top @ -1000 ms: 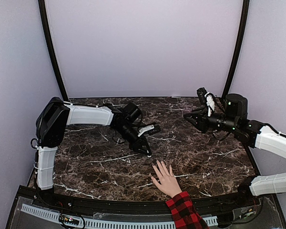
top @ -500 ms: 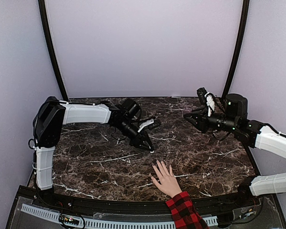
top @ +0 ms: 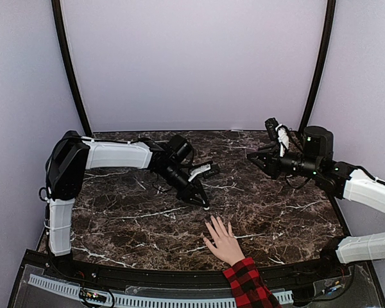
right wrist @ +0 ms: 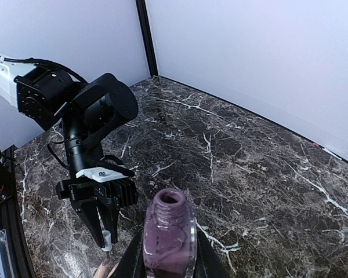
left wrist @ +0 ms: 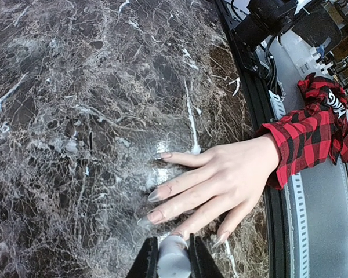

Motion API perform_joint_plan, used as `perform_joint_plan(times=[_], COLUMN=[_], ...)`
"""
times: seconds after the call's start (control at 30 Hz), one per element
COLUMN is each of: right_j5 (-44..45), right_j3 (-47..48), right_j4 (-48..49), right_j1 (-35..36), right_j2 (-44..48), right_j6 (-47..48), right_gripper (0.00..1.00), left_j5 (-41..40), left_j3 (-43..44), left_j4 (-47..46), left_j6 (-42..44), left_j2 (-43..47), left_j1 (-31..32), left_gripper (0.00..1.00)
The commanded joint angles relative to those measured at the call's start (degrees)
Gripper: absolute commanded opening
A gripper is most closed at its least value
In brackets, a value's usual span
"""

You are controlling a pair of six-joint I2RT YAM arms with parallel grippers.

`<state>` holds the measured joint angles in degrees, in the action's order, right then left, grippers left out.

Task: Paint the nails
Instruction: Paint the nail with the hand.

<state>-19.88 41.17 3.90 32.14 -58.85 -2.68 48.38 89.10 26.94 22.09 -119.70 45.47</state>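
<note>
A light-skinned hand (top: pixel 223 242) in a red-and-black plaid sleeve (left wrist: pixel 304 136) lies flat on the marble, fingers spread. Its nails (left wrist: pixel 155 216) look long and pale with a faint tint. My left gripper (left wrist: pixel 173 255) is shut on a white polish cap with a brush (right wrist: pixel 107 239). In the top view this left gripper (top: pixel 203 204) hangs just above the fingertips. The cap's end hides one fingertip in the left wrist view. My right gripper (right wrist: pixel 168 258) is shut on an open bottle of purple polish (right wrist: pixel 168 231), held up at the right, far from the hand.
The dark marble table (top: pixel 128 221) has a black rail along its near edge (top: pixel 147 274). Pale walls close off the back and both sides. The right arm (top: pixel 346 183) reaches in from the right side.
My left gripper has shifted a little to the right, staying over the fingertips with the cap in it. The hand and the right arm have not moved.
</note>
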Motion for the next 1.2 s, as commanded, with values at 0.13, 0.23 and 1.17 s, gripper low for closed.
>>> perform_joint_plan(times=[0.13, 0.23, 1.17], right_j5=[0.5, 0.5, 0.6], right_j3=[-0.6, -0.6, -0.5], right_j4=[3.1, 3.1, 3.2], right_j1=[-0.4, -0.4, -0.4], right_j2=[1.1, 1.1, 1.1], right_j6=[-0.2, -0.2, -0.1], right_gripper=[0.0, 0.0, 0.0], left_j5=[-0.6, -1.0, -0.5], left_j3=[1.0, 1.0, 1.9], left_j4=[2.4, 2.6, 4.3], left_j6=[0.6, 0.7, 1.9], left_j2=[-0.9, -1.3, -2.3], left_j1=[0.6, 0.7, 1.1], left_gripper=[0.0, 0.0, 0.0])
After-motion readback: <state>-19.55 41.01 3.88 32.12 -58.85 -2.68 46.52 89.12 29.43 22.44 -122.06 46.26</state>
